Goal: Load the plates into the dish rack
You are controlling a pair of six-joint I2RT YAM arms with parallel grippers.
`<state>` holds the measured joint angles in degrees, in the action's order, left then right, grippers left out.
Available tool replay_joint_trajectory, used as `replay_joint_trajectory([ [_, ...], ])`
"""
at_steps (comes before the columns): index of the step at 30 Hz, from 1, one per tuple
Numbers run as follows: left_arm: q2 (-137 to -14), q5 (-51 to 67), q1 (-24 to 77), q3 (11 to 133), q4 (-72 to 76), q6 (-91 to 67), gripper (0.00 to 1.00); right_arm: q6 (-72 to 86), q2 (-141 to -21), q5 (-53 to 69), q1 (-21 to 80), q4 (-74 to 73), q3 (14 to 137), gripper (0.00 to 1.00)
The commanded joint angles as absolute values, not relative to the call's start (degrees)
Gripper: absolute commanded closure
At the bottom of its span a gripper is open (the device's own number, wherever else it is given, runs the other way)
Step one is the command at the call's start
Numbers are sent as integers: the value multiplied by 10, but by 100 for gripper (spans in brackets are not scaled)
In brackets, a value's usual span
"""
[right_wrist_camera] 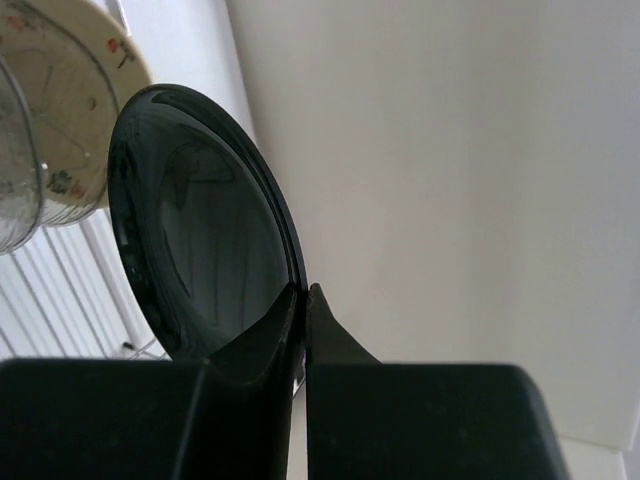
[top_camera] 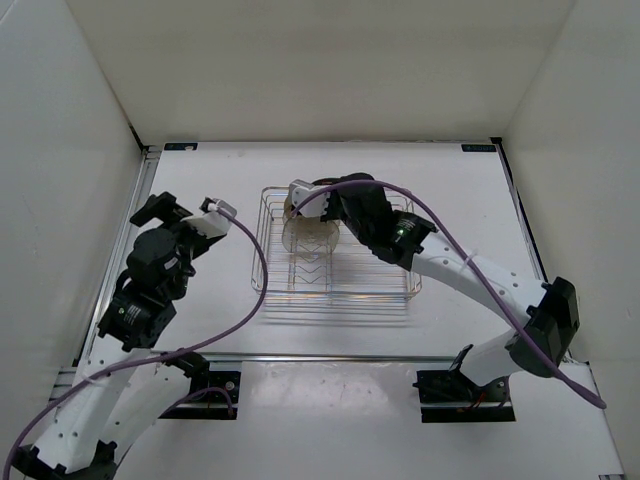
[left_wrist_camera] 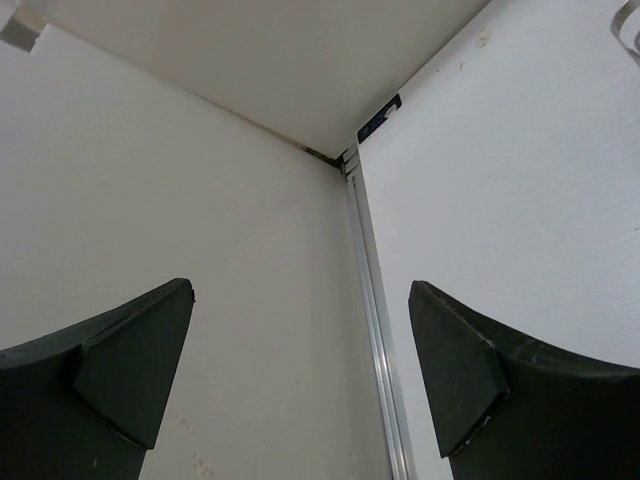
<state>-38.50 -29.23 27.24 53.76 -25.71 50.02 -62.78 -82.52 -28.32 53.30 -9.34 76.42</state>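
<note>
My right gripper (top_camera: 295, 207) is over the far left part of the dish rack (top_camera: 380, 285) and is shut on the rim of the glossy black plate (right_wrist_camera: 200, 240), holding it on edge; the fingertips (right_wrist_camera: 290, 310) pinch its lower rim. Beside it, to the left, stands a tan plate with small specks (right_wrist_camera: 70, 100). A pale translucent plate (right_wrist_camera: 15, 190) stands further left, and it also shows upright in the top view (top_camera: 312, 238). The fourth plate I cannot make out. My left gripper (top_camera: 215, 215) is open and empty, left of the rack, facing the left wall (left_wrist_camera: 300, 300).
The chrome rack wires (right_wrist_camera: 70, 290) run below the held plate. White walls enclose the table on the left, back and right. An aluminium rail (left_wrist_camera: 375, 300) runs along the table's left edge. Purple cables loop over both arms.
</note>
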Motion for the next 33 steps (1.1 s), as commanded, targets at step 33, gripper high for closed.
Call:
replay_joint_trajectory([
  [33, -282, -292, 179, 499, -279, 427, 0, -545, -877, -278, 559, -136, 837, 100],
])
